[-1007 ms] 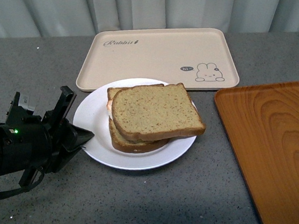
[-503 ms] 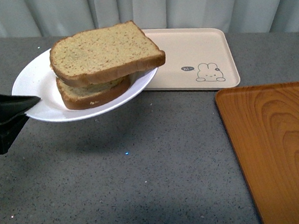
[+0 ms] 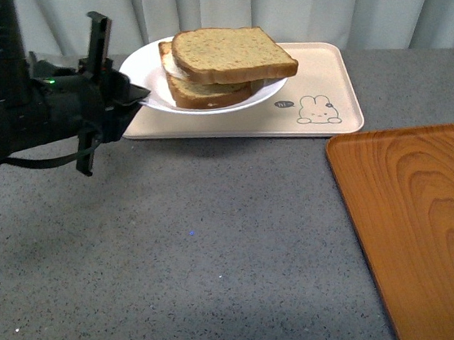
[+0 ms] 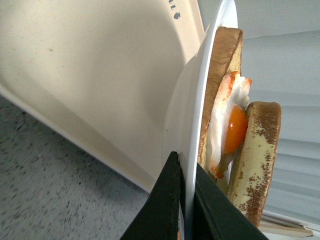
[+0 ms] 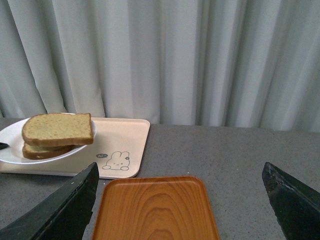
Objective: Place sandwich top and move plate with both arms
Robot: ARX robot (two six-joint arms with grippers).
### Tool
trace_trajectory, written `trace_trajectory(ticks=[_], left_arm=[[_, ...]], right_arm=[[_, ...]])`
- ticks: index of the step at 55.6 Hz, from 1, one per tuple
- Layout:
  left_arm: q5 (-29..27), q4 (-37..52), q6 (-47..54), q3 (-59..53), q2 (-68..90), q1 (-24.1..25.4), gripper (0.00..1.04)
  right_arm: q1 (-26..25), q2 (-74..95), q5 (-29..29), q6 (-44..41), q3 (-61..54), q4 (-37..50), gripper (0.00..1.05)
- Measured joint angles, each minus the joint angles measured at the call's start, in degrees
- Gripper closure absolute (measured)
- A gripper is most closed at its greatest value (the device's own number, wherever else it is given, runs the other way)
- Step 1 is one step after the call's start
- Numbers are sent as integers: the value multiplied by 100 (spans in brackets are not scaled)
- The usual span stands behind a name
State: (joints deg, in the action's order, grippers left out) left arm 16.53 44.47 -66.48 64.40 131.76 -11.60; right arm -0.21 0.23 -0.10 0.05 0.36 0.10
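The white plate (image 3: 144, 71) hangs in the air over the left part of the beige rabbit tray (image 3: 318, 73). My left gripper (image 3: 131, 94) is shut on its left rim. On the plate, the sandwich top (image 3: 230, 53) lies askew over the lower slice. In the left wrist view the plate (image 4: 201, 95) is seen edge-on between the fingertips of the left gripper (image 4: 184, 167), and a fried egg (image 4: 234, 125) shows under the sandwich top (image 4: 257, 160). My right gripper (image 5: 182, 200) is open over the wood-grain tray (image 5: 155, 210), away from the plate (image 5: 10, 136), and is out of the front view.
The wood-grain tray (image 3: 422, 222) lies at the right on the grey speckled table. The beige tray (image 5: 125, 145) sits at the back in front of a pale curtain. Grey tabletop spreads in front of both trays.
The plate with the sandwich has gone from resting on the table to being carried in the air, first left, now back and over the beige tray. My left arm rose with it.
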Motion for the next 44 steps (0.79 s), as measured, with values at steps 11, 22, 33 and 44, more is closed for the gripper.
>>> trace_trajectory(ticks=[11,22,33,44], left_arm=[[-321,-627,-85,1235,859,-282,101],[-487,-1150,-111,2079,1276,-358,101],[-455,-1397,-63,2337,1329,-321,92],[-555,-1674,498,1777,946,-262,63]], right_arm=[[0,0,0,0,0,0,9],[0,0,0,0,0,0,9],[0,0,0,0,0,0,9],[0,0,0,0,0,0,9]])
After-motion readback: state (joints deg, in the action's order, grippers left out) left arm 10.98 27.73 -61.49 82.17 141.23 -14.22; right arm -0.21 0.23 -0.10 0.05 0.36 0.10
